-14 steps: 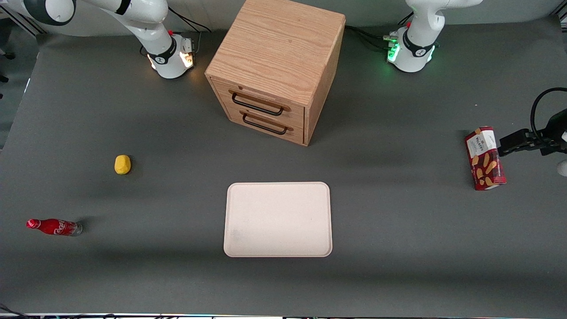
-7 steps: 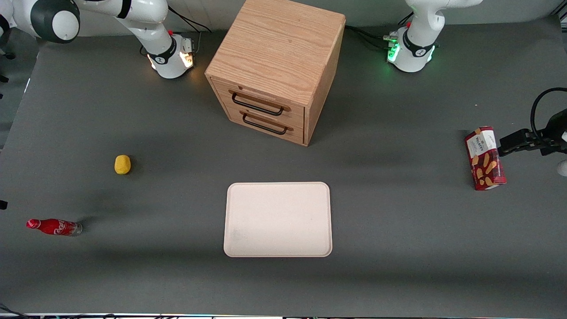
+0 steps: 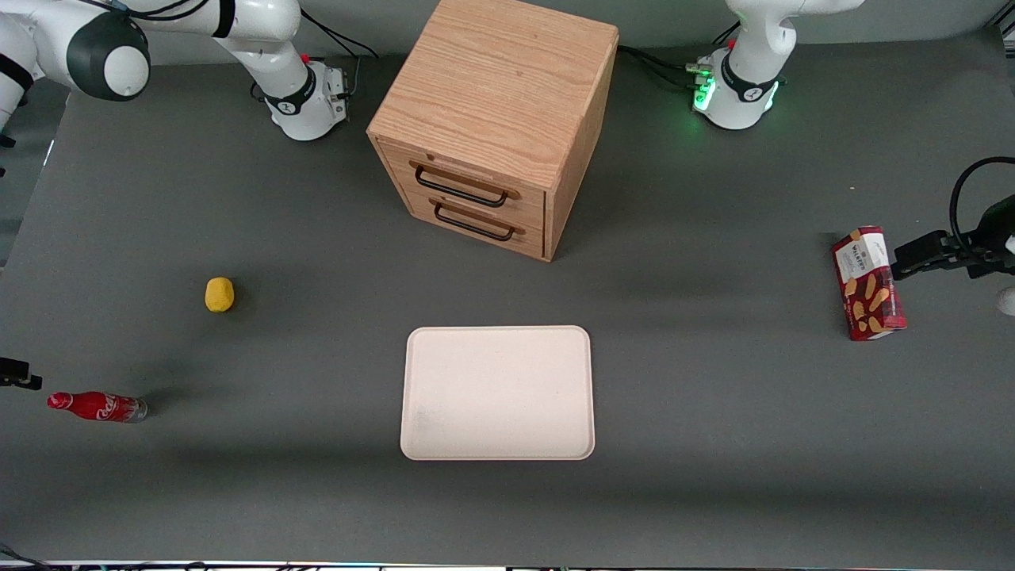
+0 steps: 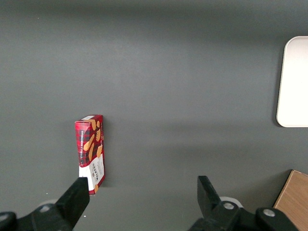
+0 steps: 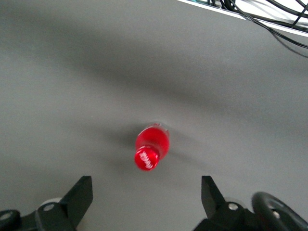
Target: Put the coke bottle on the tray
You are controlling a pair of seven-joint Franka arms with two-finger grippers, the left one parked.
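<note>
**Coke bottle seen from straight above, tray well off toward the middle**

In the front view the coke bottle [image 3: 97,406] is seen standing on the grey table [image 3: 714,444] at the working arm's end, close to the table's edge. Only a dark sliver of the gripper [image 3: 17,374] is caught at that picture's border, just beside the bottle's cap, so nothing about the fingers can be read there. That gets sorted by the right wrist view: the bottle [image 5: 151,147] is looked down on cap-first, and the gripper [image 5: 147,192] is shown spread wide, its two fingers [image 5: 79,195] well apart with nothing pinched and the bottle not touched.

The tray [image 3: 498,393] is found bare near the middle of the table, well apart from the bottle. Two rounded corners of it [image 4: 292,82] are also picked up by the left wrist view.

Other stuff around: a small yellow lump [image 3: 220,294] is set farther from the front camera than the bottle, a wooden drawer cabinet [image 3: 496,119] with two black handles is placed farther from the camera than the tray, and a red biscuit box [image 3: 868,283] is left toward the parked arm's end. Only grey table is seen between bottle and tray.
</note>
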